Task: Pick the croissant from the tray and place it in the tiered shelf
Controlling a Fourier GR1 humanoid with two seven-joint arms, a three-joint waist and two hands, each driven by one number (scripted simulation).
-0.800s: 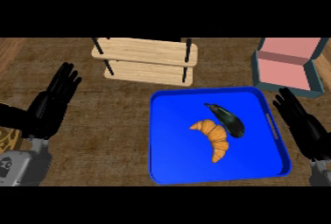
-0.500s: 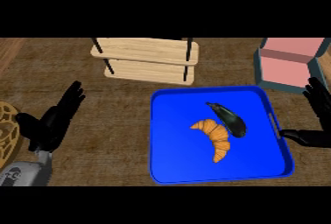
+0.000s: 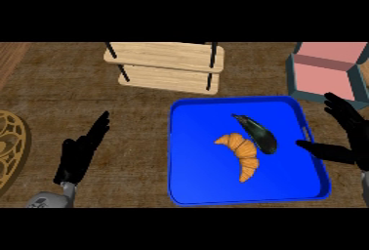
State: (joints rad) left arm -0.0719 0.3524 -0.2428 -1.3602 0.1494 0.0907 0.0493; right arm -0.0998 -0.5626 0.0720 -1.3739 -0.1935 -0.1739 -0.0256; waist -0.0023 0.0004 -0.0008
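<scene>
Overhead, the head view shows one croissant (image 3: 242,155) lying near the middle of a single blue tray (image 3: 202,176). One dark, glossy oblong item (image 3: 256,133) touches its upper end, lying between it and the right hand (image 3: 351,139). That hand is spread at the tray's right rim, thumb out over the rim. The left hand (image 3: 79,154) rests on the counter (image 3: 130,112) left of the tray, fingers straight. One two-tier wooden shelf (image 3: 164,66) stands behind the tray, with one pink box (image 3: 328,68) to its right. A wicker piece (image 3: 9,146) shows at the left edge.
</scene>
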